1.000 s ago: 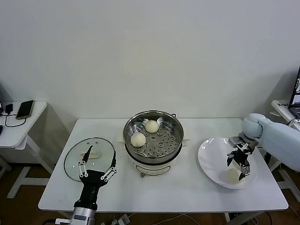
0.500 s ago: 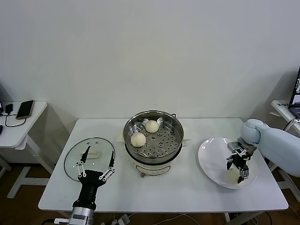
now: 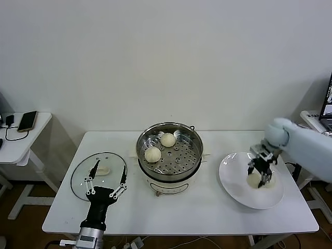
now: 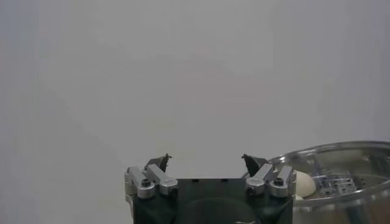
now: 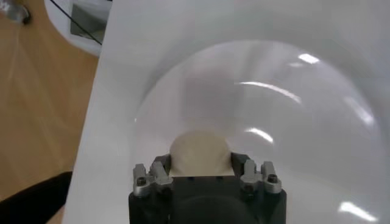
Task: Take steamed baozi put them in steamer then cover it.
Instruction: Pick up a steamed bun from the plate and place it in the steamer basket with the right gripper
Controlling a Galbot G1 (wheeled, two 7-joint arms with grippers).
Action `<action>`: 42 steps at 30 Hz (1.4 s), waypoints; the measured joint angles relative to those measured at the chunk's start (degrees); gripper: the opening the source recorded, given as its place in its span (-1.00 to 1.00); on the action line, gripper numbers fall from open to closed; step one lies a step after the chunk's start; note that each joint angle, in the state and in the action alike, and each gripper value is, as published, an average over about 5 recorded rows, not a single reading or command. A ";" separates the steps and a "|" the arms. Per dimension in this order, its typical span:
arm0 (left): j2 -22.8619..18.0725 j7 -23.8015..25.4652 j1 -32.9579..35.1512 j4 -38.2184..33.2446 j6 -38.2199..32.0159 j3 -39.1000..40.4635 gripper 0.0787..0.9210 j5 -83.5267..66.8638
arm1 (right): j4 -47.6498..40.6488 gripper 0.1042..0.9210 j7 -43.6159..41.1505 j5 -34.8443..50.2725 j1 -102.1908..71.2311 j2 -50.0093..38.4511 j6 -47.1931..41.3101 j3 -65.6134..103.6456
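Observation:
Two cream-white baozi (image 3: 167,139) (image 3: 152,154) lie on the perforated tray of the steel steamer (image 3: 193,136) at the table's middle. My right gripper (image 3: 261,175) is shut on a third baozi (image 3: 253,180) and holds it just above the white plate (image 3: 233,176). In the right wrist view the baozi (image 5: 200,148) sits between the gripper's (image 5: 201,163) fingers over the plate (image 5: 274,122). The glass cover (image 3: 83,179) lies flat at the left. My left gripper (image 3: 111,167) stands open and empty in front of it, apart from it. The left wrist view shows this gripper (image 4: 206,158), the steamer (image 4: 341,152) and one baozi (image 4: 303,182).
A side table with a phone (image 3: 27,120) stands at the far left. A laptop edge (image 3: 328,101) and another small table are at the far right. The steamer's white base (image 3: 161,185) sits between the cover and the plate.
My right gripper closed on the baozi at the plate's near side and lifted it up and toward the steamer. The left gripper shifted only slightly.

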 measured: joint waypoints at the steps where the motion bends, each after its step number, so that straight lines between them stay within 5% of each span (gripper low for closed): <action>1: 0.06 0.00 -0.03 0.00 0.02 0.04 0.77 -0.02 | 0.18 0.37 0.04 0.70 1.85 0.73 0.70 -0.65; 15: 0.37 -0.15 0.32 -0.13 -0.02 0.18 0.77 -0.11 | 4.90 0.38 3.76 4.60 18.00 15.11 14.31 -5.29; 42: -0.08 -0.41 0.43 -0.35 -0.21 -0.46 0.77 -0.37 | 16.52 0.45 11.80 -17.20 7.15 23.18 35.53 -4.06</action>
